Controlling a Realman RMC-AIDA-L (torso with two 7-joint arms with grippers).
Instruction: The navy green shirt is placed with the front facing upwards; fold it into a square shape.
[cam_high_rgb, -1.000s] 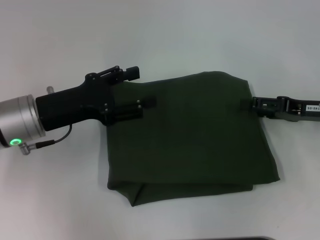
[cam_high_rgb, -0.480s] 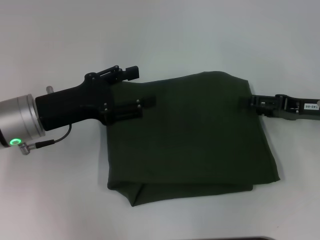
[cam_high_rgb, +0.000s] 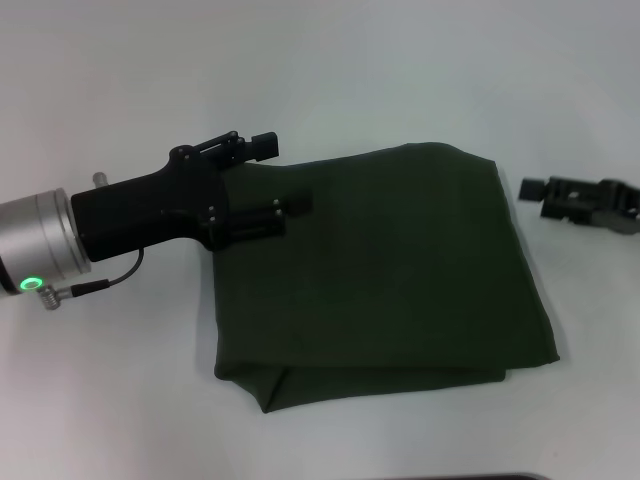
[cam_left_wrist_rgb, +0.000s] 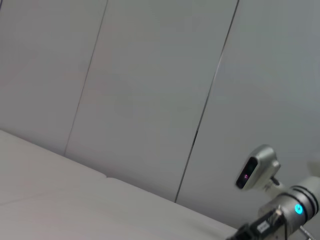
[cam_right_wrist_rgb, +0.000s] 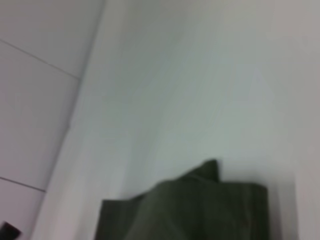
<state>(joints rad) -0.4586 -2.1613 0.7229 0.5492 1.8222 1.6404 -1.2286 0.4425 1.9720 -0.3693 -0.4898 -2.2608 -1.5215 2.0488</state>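
My left pincer (cam_high_rgb: 275, 180) sits at the shirt's far left corner, one finger above the edge, the other lying on the cloth; jaws spread apart, and I cannot make out any fabric pinched between them. The shirt (cam_high_rgb: 385, 275) lies flat on the white table (cam_high_rgb: 120, 390), already doubled into a rough square, a thick rolled fold along the near edge, plain side up, no lettering showing. I judge it light, limp and many-layered: it will sag and slide apart if lifted by one ply, so any hold should bite through all the layers at a corner or a folded edge, and pressing should be flat and gentle. My right pincer (cam_high_rgb: 535, 190) hangs just off the shirt's far right corner, clear of the cloth, carrying nothing; whether it is spread or closed, I cannot tell.
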